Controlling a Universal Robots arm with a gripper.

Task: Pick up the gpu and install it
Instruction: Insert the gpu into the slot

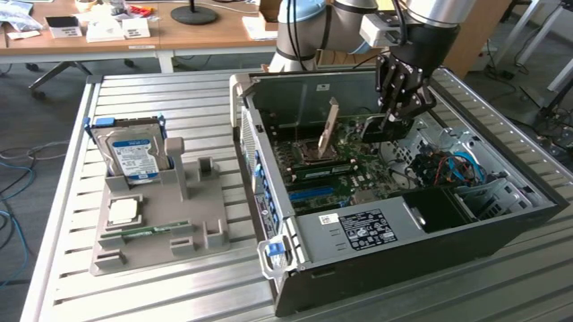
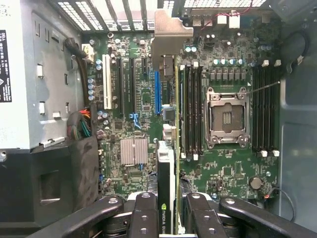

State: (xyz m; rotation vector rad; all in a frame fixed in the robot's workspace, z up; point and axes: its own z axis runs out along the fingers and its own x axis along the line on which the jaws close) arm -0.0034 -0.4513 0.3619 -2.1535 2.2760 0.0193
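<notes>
The fingers (image 2: 144, 218) grip the gpu (image 2: 166, 176) from both sides; it stands edge-on between them over the motherboard (image 2: 133, 99) inside the open case (image 1: 430, 261)

Wooden desks (image 1: 206, 33) behind a slatted metal table (image 1: 179, 94) — grey floor (image 1: 36, 114), perhaps carpet, cables (image 1: 18, 159) trailing.

The arm (image 1: 302, 30) is built of silvery-grey tubes with pale blue joint caps, a black cable (image 1: 400, 20) running along its wrist beside a light grey box (image 1: 378, 28), and ends in a black claw (image 1: 398, 118) whose jointed finger links (image 2: 143, 218) carry small silver screw heads (image 2: 114, 201).
</notes>
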